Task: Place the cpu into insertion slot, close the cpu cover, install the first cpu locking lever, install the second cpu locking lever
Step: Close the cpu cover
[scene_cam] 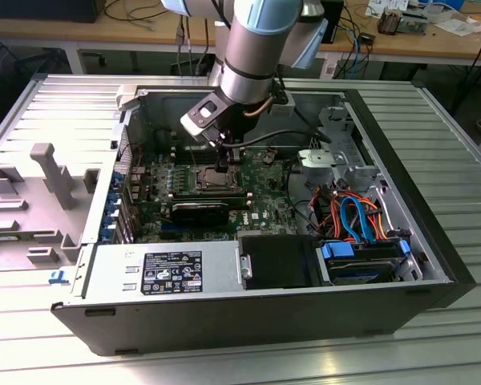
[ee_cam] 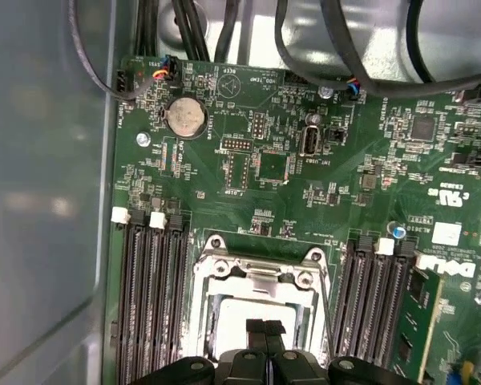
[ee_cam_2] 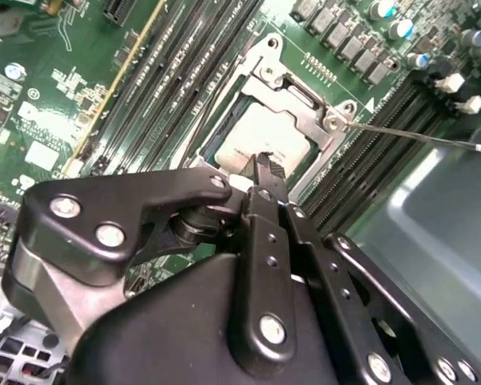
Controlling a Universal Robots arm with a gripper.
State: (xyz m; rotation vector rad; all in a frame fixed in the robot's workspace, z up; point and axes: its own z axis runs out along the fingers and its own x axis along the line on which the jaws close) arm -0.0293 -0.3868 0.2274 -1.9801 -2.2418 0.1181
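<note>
Below pincer (ee_cam_2: 266,167), silvery square cpu (ee_cam_2: 260,128)

Silver arm (scene_cam: 244,68), blue joint cap (scene_cam: 266,12), black gripper (ee_cam_2: 262,166), silver screws (ee_cam_2: 271,329)

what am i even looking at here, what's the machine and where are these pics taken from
It's a robot arm reaching into an open computer case lying on a metal table. The exterior view is from a camera off the arm; both wrist views come from cameras riding near its gripper. On the green circuit board the cpu sits with the cpu cover flat around it. The gripper is shut right over the cpu, holding nothing visible.
</note>
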